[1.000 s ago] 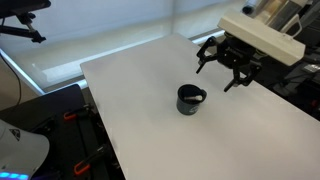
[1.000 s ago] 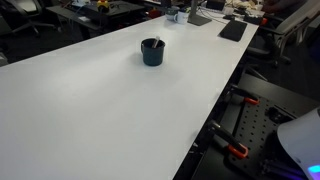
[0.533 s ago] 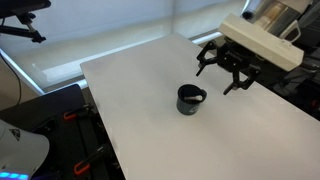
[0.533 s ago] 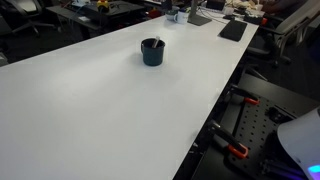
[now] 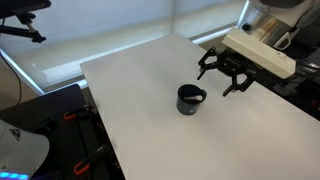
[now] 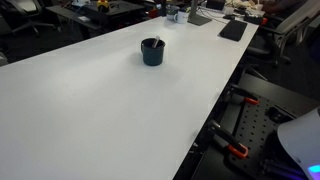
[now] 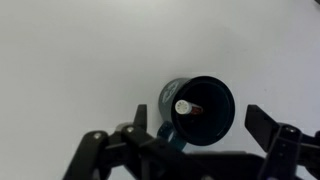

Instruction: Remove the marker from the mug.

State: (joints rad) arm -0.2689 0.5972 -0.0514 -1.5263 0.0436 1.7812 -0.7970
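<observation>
The small black mug [image 5: 190, 99] stands on the white table [image 5: 150, 120]; it also shows in an exterior view [image 6: 152, 51] and in the wrist view [image 7: 205, 110]. The marker [image 7: 186, 107] stands inside the mug, its pale whitish end up and leaning on the rim; a pale tip shows at the mug's rim in an exterior view [image 5: 201, 96]. My gripper [image 5: 222, 78] hangs open above and a little behind the mug, empty. In the wrist view its fingers [image 7: 205, 128] straddle the mug from above.
The table's edges drop off near black frames with orange clamps [image 5: 70, 120]. Dark desks with clutter stand past the far table edge [image 6: 200, 15]. A white rounded object [image 5: 20, 150] sits low beside the table.
My gripper has moved slightly down and toward the mug. The mug and marker have not moved.
</observation>
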